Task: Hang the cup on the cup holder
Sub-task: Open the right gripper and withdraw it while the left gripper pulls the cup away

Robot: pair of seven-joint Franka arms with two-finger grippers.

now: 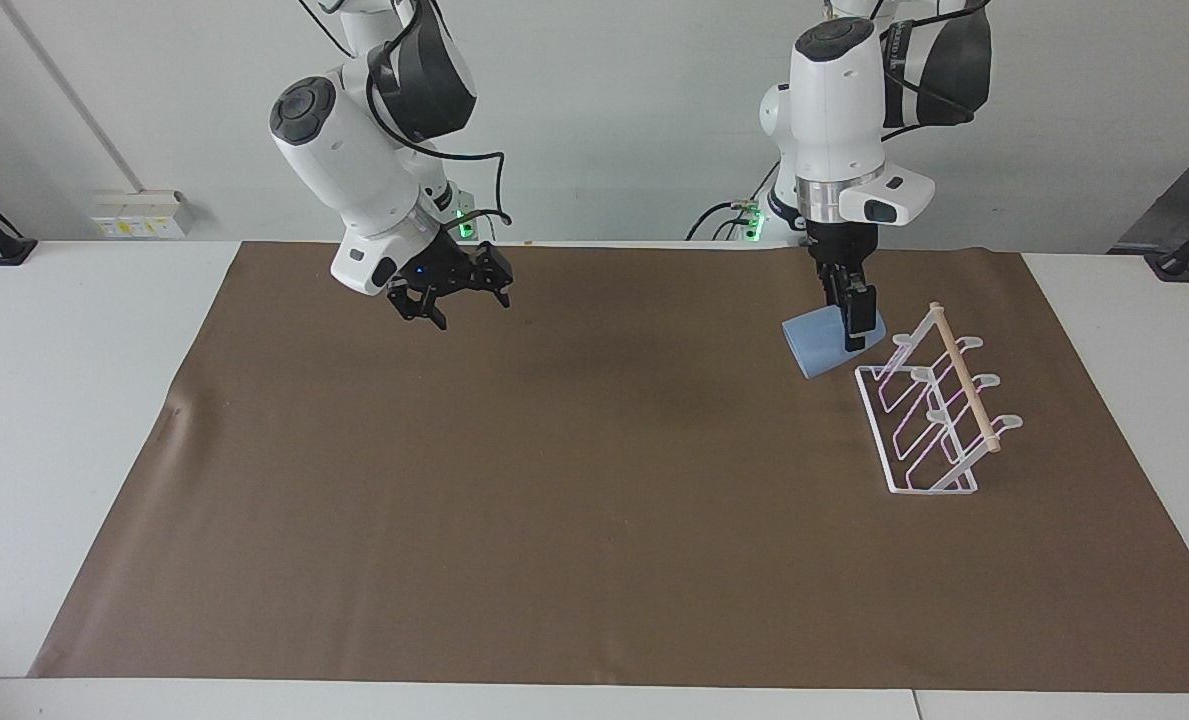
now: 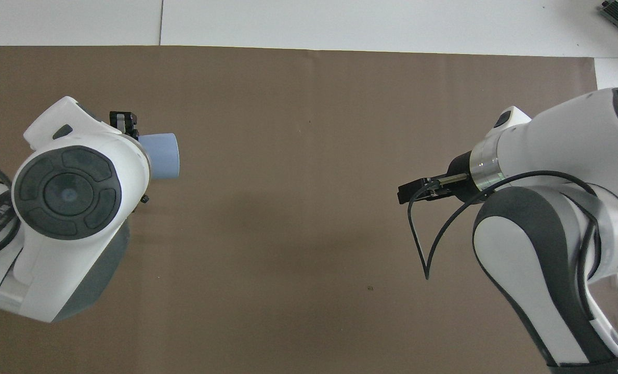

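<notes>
The cup (image 1: 822, 349) is pinched by the left gripper (image 1: 857, 328), whose fingers are pressed onto its base end, and is held on its side in the air well above the holder's height, off the rack's side toward the table's middle. The holder stands on the brown mat (image 1: 594, 520) toward the left arm's end of the table (image 1: 44, 400). The right gripper (image 1: 451, 295) is held over the mat toward the right arm's end, fingers spread, nothing between them.
</notes>
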